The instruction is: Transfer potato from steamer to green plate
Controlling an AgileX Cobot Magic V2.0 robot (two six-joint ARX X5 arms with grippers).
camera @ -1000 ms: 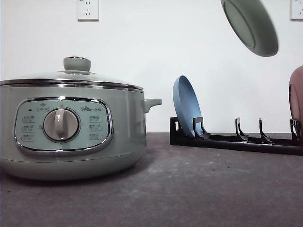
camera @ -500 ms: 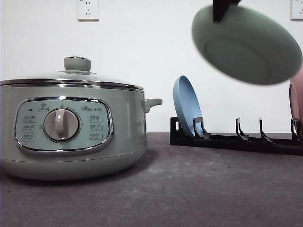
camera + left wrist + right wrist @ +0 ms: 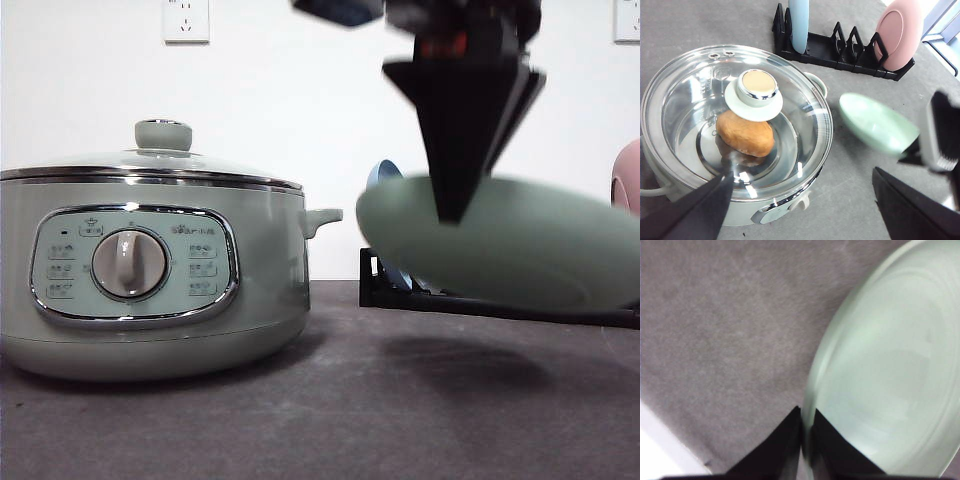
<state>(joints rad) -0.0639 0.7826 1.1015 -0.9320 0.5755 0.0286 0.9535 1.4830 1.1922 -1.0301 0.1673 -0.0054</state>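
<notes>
The steamer [image 3: 150,265] stands at the left with its glass lid [image 3: 700,95] on. Through the lid, the orange-brown potato [image 3: 745,134] lies inside the steamer [image 3: 790,200]. My left gripper [image 3: 800,220] hovers above the steamer, open, with nothing between its fingers [image 3: 695,210]. My right gripper [image 3: 452,208] is shut on the rim of the green plate [image 3: 510,255], which hangs tilted a little above the table, right of the steamer. The left wrist view has this plate [image 3: 875,124] beside the pot, pinched by the right gripper [image 3: 910,152]. The right wrist view shows the gripper [image 3: 807,440] shut on the plate's [image 3: 885,380] edge.
A black dish rack [image 3: 840,50] stands at the back right, holding a blue plate [image 3: 799,22] and a pink plate [image 3: 897,32] upright. In the front view, the blue plate [image 3: 380,172] is partly hidden behind the green one. The table surface [image 3: 330,420] is dark grey felt.
The green plate has come down from the upper right and turned, still tilted, ending low over the table. The steamer has not moved.
</notes>
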